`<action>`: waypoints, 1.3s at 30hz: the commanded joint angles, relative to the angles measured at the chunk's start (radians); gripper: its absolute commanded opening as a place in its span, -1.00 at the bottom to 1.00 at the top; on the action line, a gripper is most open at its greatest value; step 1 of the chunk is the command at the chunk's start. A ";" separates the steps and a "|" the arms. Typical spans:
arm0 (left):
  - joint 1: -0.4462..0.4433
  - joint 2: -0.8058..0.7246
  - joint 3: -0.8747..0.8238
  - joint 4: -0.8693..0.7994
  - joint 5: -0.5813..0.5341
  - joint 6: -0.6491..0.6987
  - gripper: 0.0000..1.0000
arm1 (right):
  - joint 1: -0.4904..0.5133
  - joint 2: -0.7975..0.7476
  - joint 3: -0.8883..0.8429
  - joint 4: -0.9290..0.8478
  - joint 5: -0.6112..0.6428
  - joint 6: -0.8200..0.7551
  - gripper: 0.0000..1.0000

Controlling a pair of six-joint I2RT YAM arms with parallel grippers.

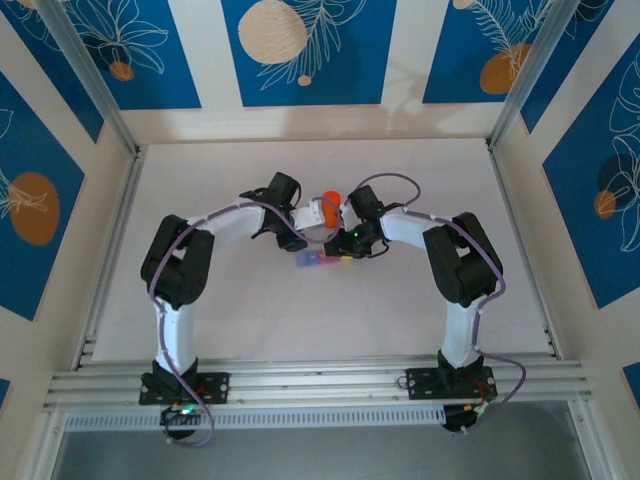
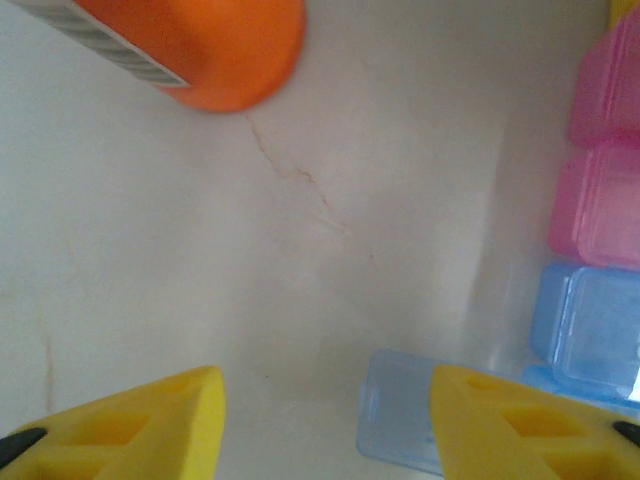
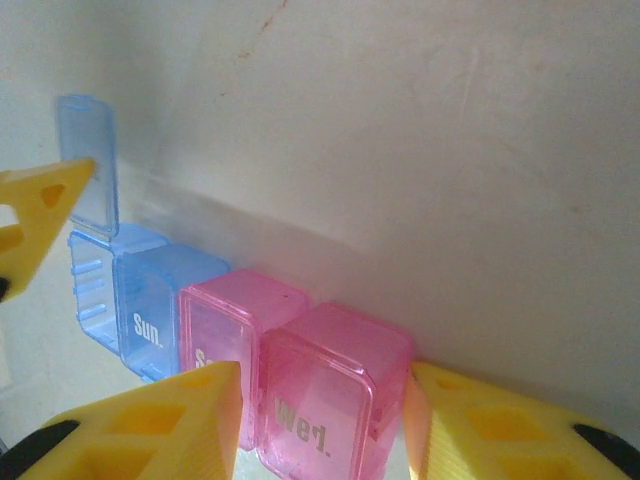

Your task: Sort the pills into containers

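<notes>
The containers are a strip of joined boxes on the table between both arms, two blue and two pink. One blue box's lid stands open. My right gripper is partly open around the strip's end, one finger on each side of the pink "Wed." box. In the left wrist view, my left gripper is open over bare table, and the blue lid lies beside its right finger. The boxes run along that view's right edge. The pills are out of view.
An orange bottle with a white label lies just behind the strip, close to both wrists, and also shows in the left wrist view. Patterned walls enclose the pale table, and a metal rail runs along its near edge.
</notes>
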 commanded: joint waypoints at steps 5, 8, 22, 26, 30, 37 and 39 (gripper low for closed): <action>0.029 -0.190 -0.053 0.178 0.048 -0.130 0.20 | 0.028 0.031 -0.017 -0.050 0.059 0.001 -0.09; 0.035 -0.259 -0.114 0.251 0.052 -0.165 0.19 | 0.029 0.017 -0.017 -0.053 0.062 0.005 -0.04; 0.029 -0.707 -0.526 0.601 -0.132 -0.609 0.22 | 0.032 -0.110 0.014 -0.101 0.080 0.012 0.08; 0.028 -0.834 -0.595 0.584 -0.186 -0.703 0.24 | 0.035 -0.161 0.029 -0.131 0.082 0.008 0.10; 0.028 -0.940 -0.610 0.482 -0.184 -0.752 0.28 | 0.044 -0.228 0.061 -0.197 0.149 -0.020 0.12; 0.033 -1.290 -0.770 0.372 -0.332 -0.923 0.49 | 0.047 -0.287 0.188 -0.329 0.370 -0.114 0.25; 0.035 -1.393 -0.770 0.275 -0.328 -0.962 0.50 | 0.041 -0.269 0.240 -0.346 0.413 -0.138 0.28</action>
